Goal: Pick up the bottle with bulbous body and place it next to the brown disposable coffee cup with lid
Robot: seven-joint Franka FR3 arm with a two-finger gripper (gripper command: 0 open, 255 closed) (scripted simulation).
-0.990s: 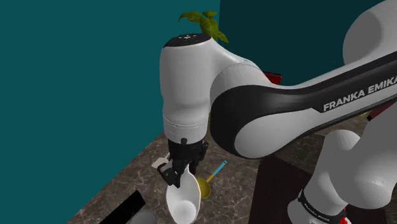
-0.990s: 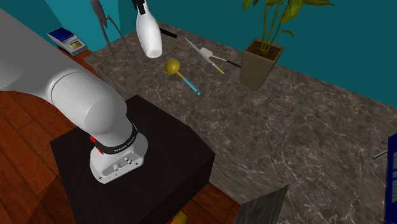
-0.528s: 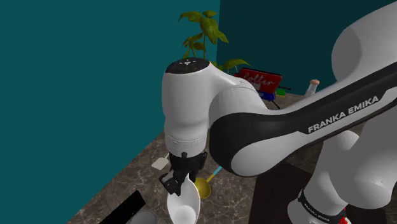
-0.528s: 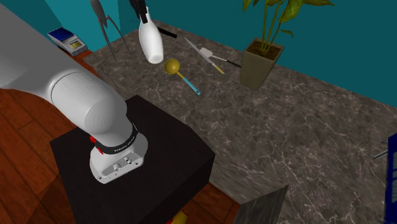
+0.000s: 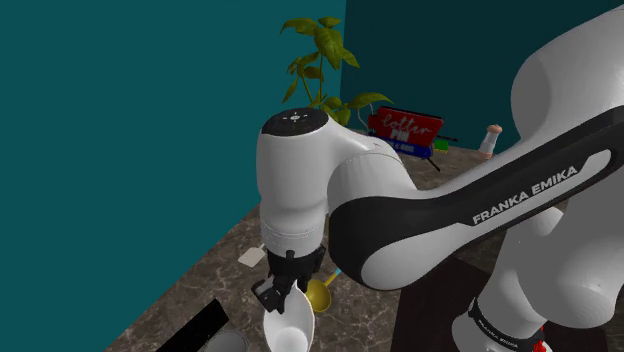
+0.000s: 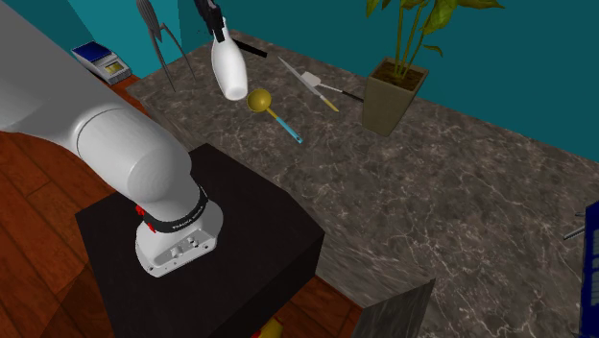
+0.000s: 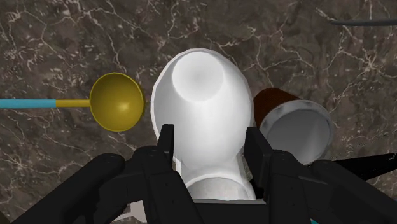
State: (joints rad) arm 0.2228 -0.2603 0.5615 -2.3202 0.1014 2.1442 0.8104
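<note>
bottle: white bulbous bottle (image 7: pixel 200 105) hangs body-down over the dark marble surface (image 6: pixel 432 192)
pincer: pincer (image 7: pixel 212 143) clamped on its neck
change: bottle has sunk lower over the last second
cup: brown lidded coffee cup (image 7: pixel 298 130) just beside it
ladle: yellow ladle (image 7: pixel 116 102) on the bottle's other side
read: placing descent looks almost done; release pending

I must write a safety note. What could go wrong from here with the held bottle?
1. The bottle, clasped by the gripper, hangs beside the brown cup; set down, its wide body might knock the cup over.
2. The yellow ladle lies near on its other side; the bottle might land on the bowl and tip.
</note>
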